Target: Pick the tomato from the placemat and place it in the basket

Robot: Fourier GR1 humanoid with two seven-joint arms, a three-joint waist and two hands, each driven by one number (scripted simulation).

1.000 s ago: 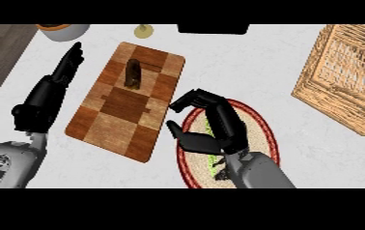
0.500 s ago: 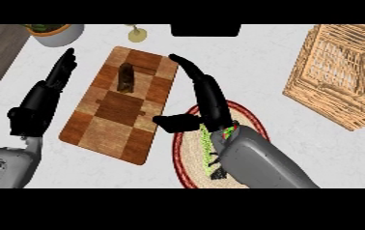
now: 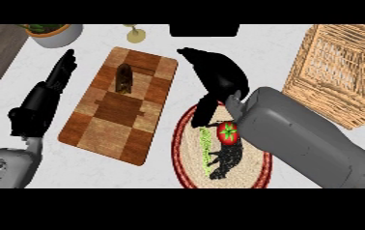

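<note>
Counter (image 3: 271,45) first, since everything sits on it. Basket (image 3: 331,74) is parked at my right edge, a short way from the mat, so that's the drop spot once I've got something to carry. Cutting board (image 3: 107,127) lies between my 2 hands with a small brown thing (image 3: 124,78) on it, not my business I reckon. Placemat (image 3: 187,151) is the round one with the red rim, just beside the board.

Left hand (image 3: 46,96) rests straight-fingered at the left, out of the way. Right hand (image 3: 217,74) hovers over the mat's far edge, fingers curled over, thumb hanging down toward the mat, gripping nothing. Honestly it looks past the target: the tomato (image 3: 227,133) sits on the mat down by my wrist, untouched. Guessing I need to pull back before closing on it.
</note>
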